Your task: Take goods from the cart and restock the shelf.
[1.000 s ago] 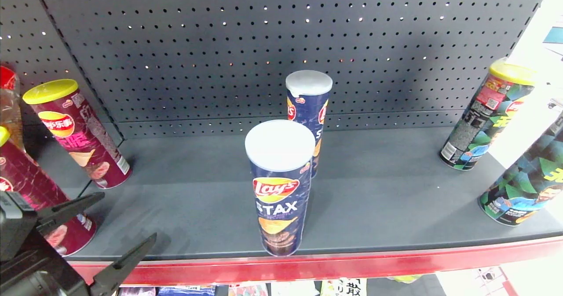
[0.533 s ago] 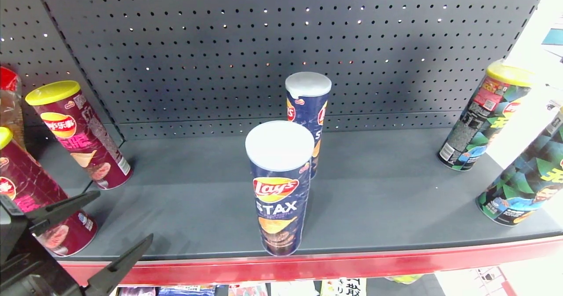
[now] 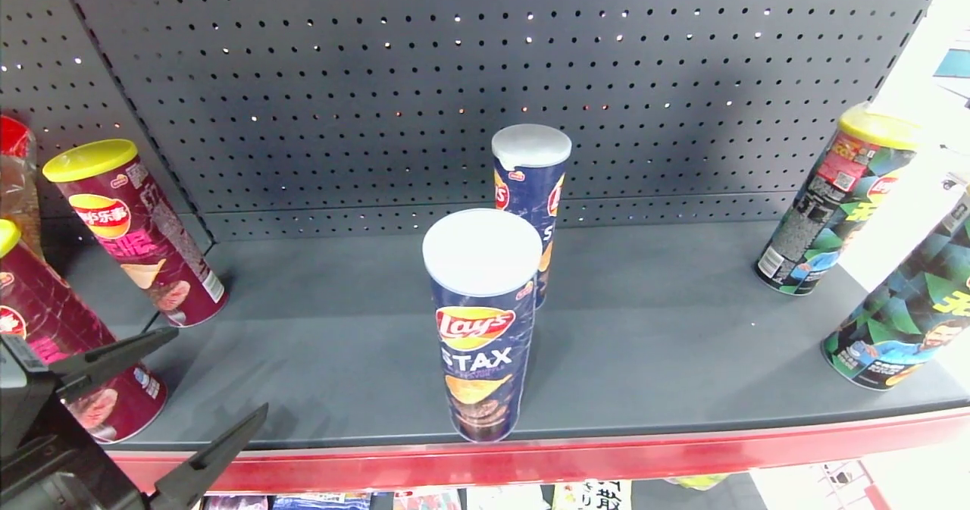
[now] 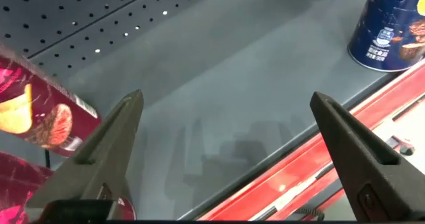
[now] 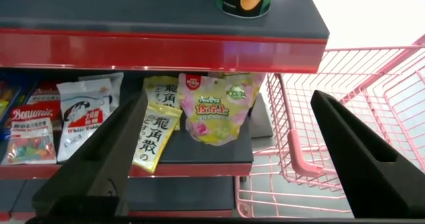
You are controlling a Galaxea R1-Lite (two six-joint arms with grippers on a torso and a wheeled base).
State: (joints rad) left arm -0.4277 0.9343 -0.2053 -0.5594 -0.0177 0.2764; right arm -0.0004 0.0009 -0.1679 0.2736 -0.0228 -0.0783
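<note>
The left gripper is spread wide and holds nothing. It hangs at the front left corner of the flat grey shelf board and touches no can. One black finger crosses in front of the near dark red can with a yellow lid. The other finger sits over the shiny red front edge. In the left wrist view, bare grey board lies between the two fingers.

The right gripper is spread wide too and holds nothing. It is lower than the board, short of its right end. In front of it are soft snack bags on a lower shelf. The pink wire cart stands just beside that shelf.

A tall dark blue chip can with a white lid stands upright at the front edge, near the middle. A second blue can stands right behind it, closer to the grey back wall full of little holes.

The far dark red can stands toward the back left corner. Two green and black cans with yellow lids are at the right end. One is toward the back and one is at the front right corner.

There is wide bare board between the red cans and the blue cans. There is another wide bare stretch between the blue cans and the green ones.
</note>
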